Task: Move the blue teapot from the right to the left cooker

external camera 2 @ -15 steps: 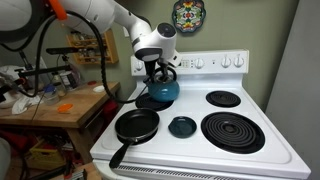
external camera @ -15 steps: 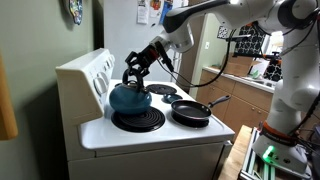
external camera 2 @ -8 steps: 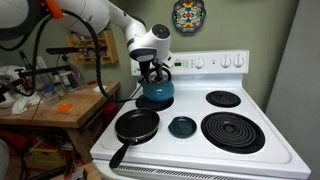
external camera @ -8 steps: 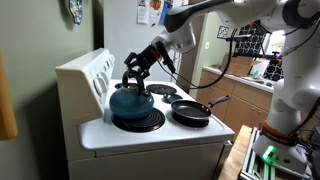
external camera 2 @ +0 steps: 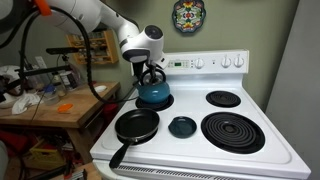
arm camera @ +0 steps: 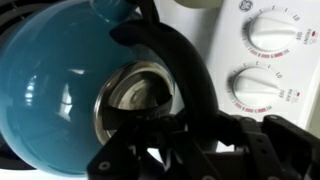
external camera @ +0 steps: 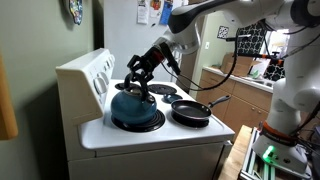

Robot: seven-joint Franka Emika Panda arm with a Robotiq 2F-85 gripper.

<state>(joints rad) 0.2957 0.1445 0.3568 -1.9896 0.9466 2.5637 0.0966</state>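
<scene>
The glossy blue teapot [external camera: 133, 106] with a black arched handle sits low over the large black coil burner [external camera: 152, 125], the left cooker in this view. I cannot tell whether its base touches the coil. In an exterior view the teapot [external camera 2: 154, 96] is at the back left of the stovetop and hides that burner. My gripper [external camera: 141, 80] [external camera 2: 151, 73] is directly above the teapot, shut on its handle. In the wrist view the teapot [arm camera: 50, 70] fills the left side, and its black handle [arm camera: 172, 55] runs into my gripper [arm camera: 185, 125].
A black frying pan [external camera: 190, 110] [external camera 2: 135, 125] sits on the burner beside the teapot. A small dark round dish [external camera 2: 182, 126] lies mid-stove. Another large coil [external camera 2: 232, 131] and a small coil [external camera 2: 222, 98] are on the other side. Control knobs [arm camera: 272, 30] are on the back panel.
The teapot has come down a little and sits low over the large coil. The gripper moved down with it and shifted slightly sideways.
</scene>
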